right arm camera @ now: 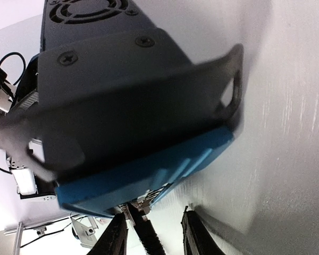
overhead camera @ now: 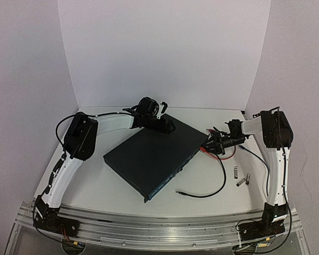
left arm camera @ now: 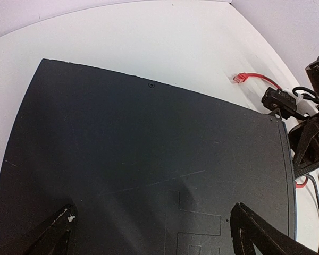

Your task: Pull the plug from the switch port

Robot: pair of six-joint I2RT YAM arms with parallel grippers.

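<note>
Top view: the flat dark navy metal switch (overhead camera: 149, 159) lies mid-frame on the white bench (overhead camera: 106, 194); likely heavy and stiff.

Left wrist: the left hand (left arm camera: 153, 215) is spread wide above it.

Right wrist: at lower frame, the right hand (right arm camera: 155, 223) is half apart around what looks like the thin dark plug (right arm camera: 144, 234). It is probably small and rigid, so pinch its body.

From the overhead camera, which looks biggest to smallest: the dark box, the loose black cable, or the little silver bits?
Largest: dark box
Next: loose black cable
Smallest: silver bits, all look alike in size.

Matt dark metal switch (left arm camera: 149, 149)
Faint scratches are seen between the left fingers (left arm camera: 48, 236); the table (left arm camera: 149, 37) beyond them is smooth and white.
</note>
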